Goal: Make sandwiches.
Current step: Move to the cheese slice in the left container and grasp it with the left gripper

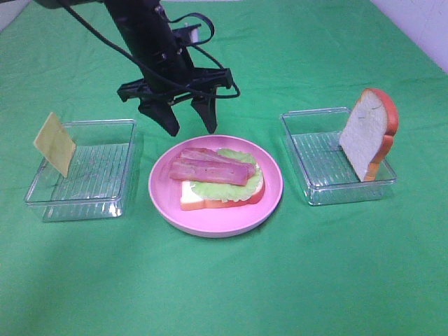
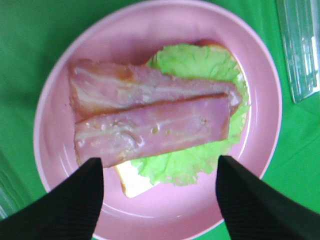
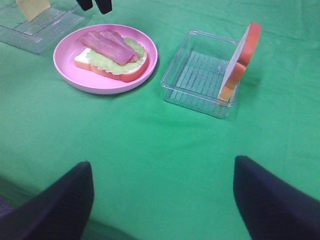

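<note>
- Left gripper (image 1: 191,129): upper centre of the overhead frame, above the far rim of the pink plate (image 1: 164,194). Fingers spread, nothing between them.
- Right gripper (image 3: 162,165): fingers spread wide over the green cloth (image 3: 165,135), holding nothing.
- Sandwich stack (image 1: 217,183): frame centre, on the plate. Lower bread slice (image 1: 190,199), lettuce (image 1: 222,188), two bacon strips (image 1: 210,170) on top.
- Cheese square (image 1: 54,143): frame left, tilted against the left tray (image 1: 77,210) wall.
- Second bread slice (image 1: 367,129): frame right, on edge in the right tray (image 1: 294,154).
</note>
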You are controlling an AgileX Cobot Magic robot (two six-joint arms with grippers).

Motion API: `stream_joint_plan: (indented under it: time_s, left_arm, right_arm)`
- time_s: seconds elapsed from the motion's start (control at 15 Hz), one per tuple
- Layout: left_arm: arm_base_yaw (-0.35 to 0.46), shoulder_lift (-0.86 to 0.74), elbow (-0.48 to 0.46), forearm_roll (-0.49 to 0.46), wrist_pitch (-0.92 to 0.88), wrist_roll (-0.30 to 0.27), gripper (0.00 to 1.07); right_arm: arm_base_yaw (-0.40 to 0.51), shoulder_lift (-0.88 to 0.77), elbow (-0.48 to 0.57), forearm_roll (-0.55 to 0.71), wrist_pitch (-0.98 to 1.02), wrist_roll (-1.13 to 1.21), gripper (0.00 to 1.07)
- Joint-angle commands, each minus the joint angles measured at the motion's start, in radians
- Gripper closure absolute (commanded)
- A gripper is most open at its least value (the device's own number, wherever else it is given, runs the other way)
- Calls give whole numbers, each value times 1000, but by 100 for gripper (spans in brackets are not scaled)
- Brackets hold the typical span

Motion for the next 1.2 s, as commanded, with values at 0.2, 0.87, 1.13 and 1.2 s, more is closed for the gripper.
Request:
stream_joint_plan:
  time_s: [0.2, 0.87, 1.13, 1.2]
  left_arm:
    - [7, -80, -64, 219, 78, -6, 41]
    - [294, -298, 82, 196, 78, -9, 41]
    - [438, -372, 305, 198, 78, 3, 41]
    - [438, -372, 305, 198, 78, 3, 41]
  right_arm:
    - [1, -16, 4, 0, -10, -8, 33]
    - [1, -16, 4, 0, -10, -8, 33]
    - [1, -16, 4, 0, -10, -8, 33]
    - [1, -16, 4, 0, -10, -8, 33]
